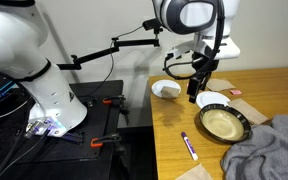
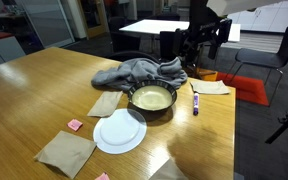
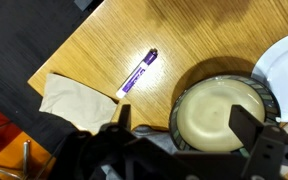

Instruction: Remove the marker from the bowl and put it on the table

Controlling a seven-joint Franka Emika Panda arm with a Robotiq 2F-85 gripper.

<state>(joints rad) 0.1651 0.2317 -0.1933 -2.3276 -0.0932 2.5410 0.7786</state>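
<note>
My gripper (image 3: 184, 120) hangs with jaws apart and nothing between them, over the table between the marker and the bowl (image 3: 219, 112), whose cream inside is bare. The marker (image 3: 138, 73) is not in it. It lies flat on the wooden surface (image 3: 94, 40), just beside the bowl's dark rim without touching it, and up and left of me in the wrist view. Its long axis runs on a slant, whitish end toward the paper napkin (image 3: 69, 95), purple end farther off. I judge the placing done, so nothing calls for a grasp.
</note>
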